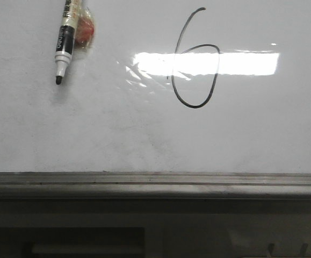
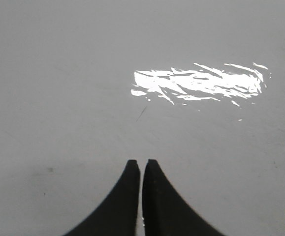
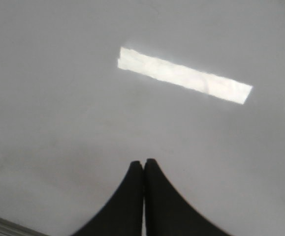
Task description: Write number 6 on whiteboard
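Nearest the front camera: grey metal rail [image 1: 155, 183] running the full width below the whiteboard [image 1: 144, 134], with a darker slotted panel [image 1: 91, 239] lower still. Beyond the rail, glossy white surface, faintly smudged grey, crossed by a bright rectangular glare [image 1: 209, 63] right of centre.

Drawn on the board, right of centre toward the far edge: the number 6 [image 1: 194, 64], thin black line, tall curved stem hooking over at its far end, oval loop closing on the near side. Overlaps the glare (stem and loop both cut through the bright bar). Line unbroken as far as visible.

Far left of the board, well apart from the digit: black-and-white marker [image 1: 64, 40], uncapped, dark tip toward the camera, barrel tilted slightly and running out of the frame at the far edge. Just beside the barrel, touching or nearly so, a small reddish object [image 1: 84, 31] in clear wrapping (too blurred to name).

Left wrist view: left gripper [image 2: 141, 164] with black fingers [image 2: 125, 206] pressed almost together, only a hairline gap between the tips, nothing clamped. Hovering over bare board, broken glare patch and a short dark scratch mark [image 2: 141, 113] beyond the tips.

Right wrist view: right gripper [image 3: 143, 163] likewise brought together, fingertips [image 3: 157, 196] meeting, empty. Plain board underneath with a slanted bright bar of reflected light, sliver of rail at one corner [image 3: 4, 225]. Neither the digit nor the marker within either wrist view.
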